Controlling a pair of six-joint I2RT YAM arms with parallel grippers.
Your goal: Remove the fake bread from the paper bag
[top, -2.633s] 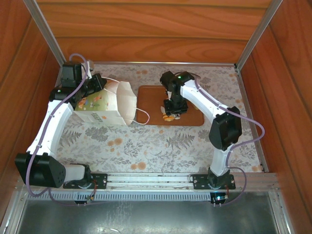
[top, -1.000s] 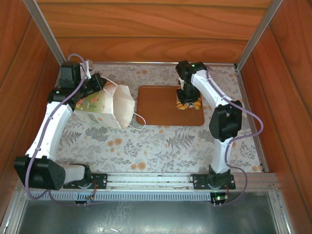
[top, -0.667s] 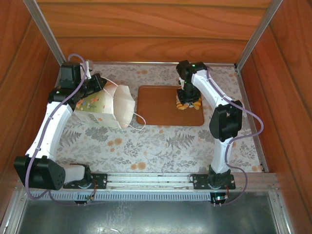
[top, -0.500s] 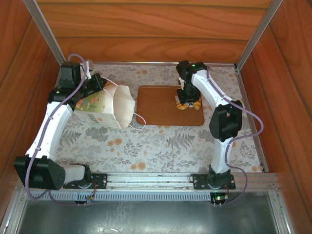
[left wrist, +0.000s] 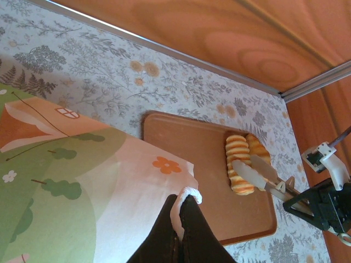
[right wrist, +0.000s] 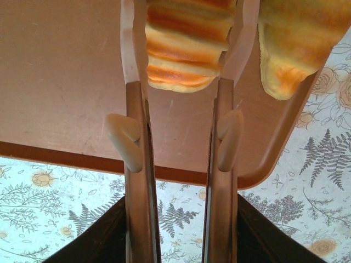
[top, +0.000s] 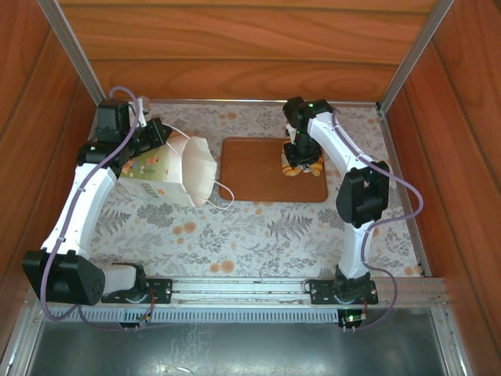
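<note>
The white printed paper bag (top: 168, 168) (left wrist: 82, 181) lies on its side, its open mouth facing the tray. My left gripper (top: 160, 135) (left wrist: 184, 198) is shut on the bag's white string handle. Two pieces of fake bread lie on the brown tray's (top: 250, 176) far right end: a ridged roll (left wrist: 237, 159) (right wrist: 184, 55) and a croissant (left wrist: 258, 150) (right wrist: 296, 44) beside it. My right gripper (top: 300, 160) (right wrist: 184, 16) reaches down over the roll, with a finger against each of its sides. The inside of the bag is hidden.
The tray (right wrist: 66, 82) sits at the back middle of the floral tablecloth (top: 258, 235). Wooden walls close in the back and both sides. A loose bag handle (top: 227, 188) hangs near the tray's left edge. Open cloth lies in front of the tray.
My right gripper carried the roll from the tray's front middle to its far right end and has stayed there for the last second. The left gripper keeps the bag's string handle.
</note>
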